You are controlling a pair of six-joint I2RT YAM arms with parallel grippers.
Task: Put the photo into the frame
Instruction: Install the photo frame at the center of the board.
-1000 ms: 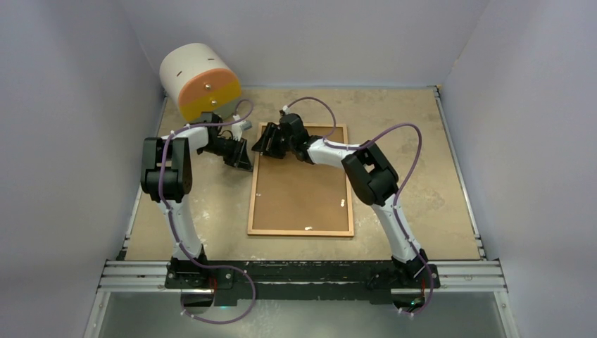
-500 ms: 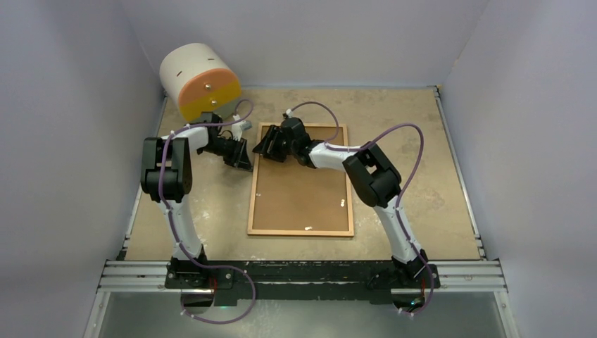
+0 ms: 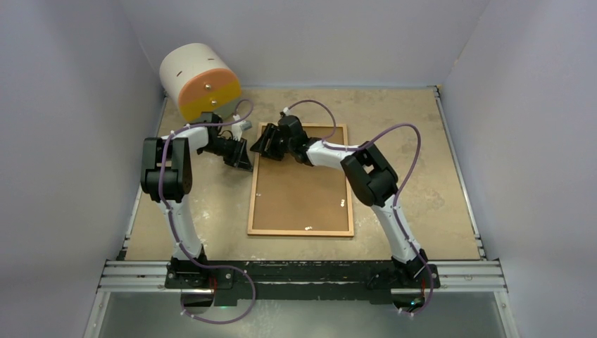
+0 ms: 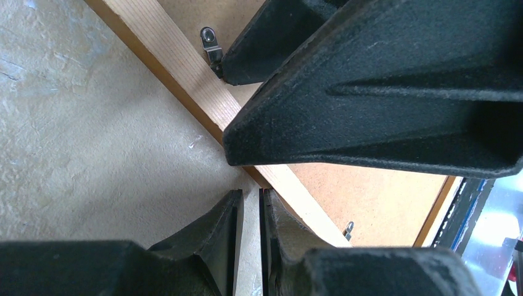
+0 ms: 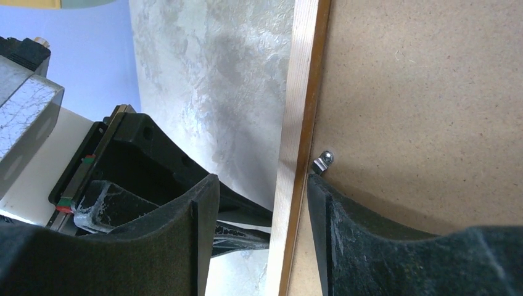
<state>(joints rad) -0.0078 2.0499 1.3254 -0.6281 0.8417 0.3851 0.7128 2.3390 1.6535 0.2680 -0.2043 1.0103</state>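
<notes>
The frame [image 3: 301, 232] lies face down on the table with its brown backing board [image 3: 299, 190] up. The photo is not in view. My right gripper [image 3: 262, 148] stands open astride the frame's left rail [image 5: 302, 80] near the far-left corner. One finger rests on the backing board [image 5: 432, 92] beside a metal clip [image 5: 323, 160], and the other hangs outside the rail. My left gripper [image 3: 245, 160] is low on the table just outside that rail [image 4: 185, 68]. Its fingers [image 4: 231, 216] are shut to a thin slit on nothing, with one tip at the rail's edge.
A cream cylinder with an orange face [image 3: 199, 79] stands at the back left, behind the left arm. Small metal clips [image 3: 343, 203] sit along the board's edges. Grey walls close in on three sides, and the mounting rail [image 3: 303, 271] runs along the front.
The right gripper has edged slightly left over the frame's corner. The left arm and the frame have not moved.
</notes>
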